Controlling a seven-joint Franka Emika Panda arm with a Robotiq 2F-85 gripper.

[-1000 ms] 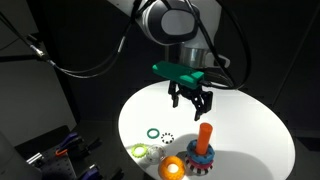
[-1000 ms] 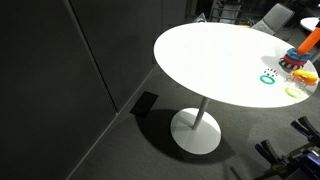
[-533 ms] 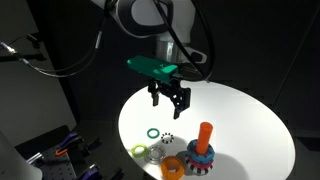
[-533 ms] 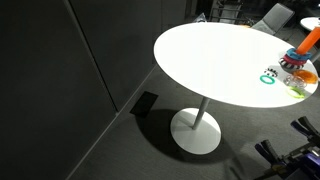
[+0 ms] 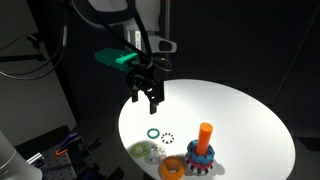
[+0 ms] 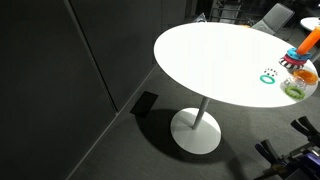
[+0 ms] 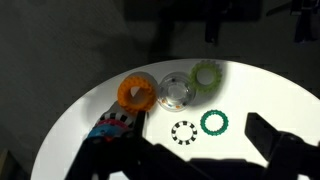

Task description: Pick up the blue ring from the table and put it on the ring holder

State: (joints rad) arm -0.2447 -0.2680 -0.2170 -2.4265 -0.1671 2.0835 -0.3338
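The ring holder (image 5: 204,140) is an orange peg on a black-and-white striped base at the near side of the white table (image 5: 230,110). The blue ring (image 5: 201,153) sits around the peg, just above a red ring. In the wrist view the blue ring (image 7: 113,124) and base are partly hidden by dark gripper parts. The holder also shows at the frame's edge in an exterior view (image 6: 304,48). My gripper (image 5: 147,95) hangs open and empty above the table's far left part, well away from the holder. In the wrist view its fingers (image 7: 190,152) are dark shapes.
On the table lie a dark-green ring (image 5: 152,133) (image 7: 214,122), a black-and-white dotted ring (image 5: 168,137) (image 7: 183,132), a thick orange ring (image 5: 172,168) (image 7: 137,92), a clear ring (image 7: 174,90) and a light-green ring (image 5: 139,151) (image 7: 206,76). The floor around is dark.
The arm has swung left across the table, away from the holder, and the gripper has stayed open and empty. The rings have not moved.
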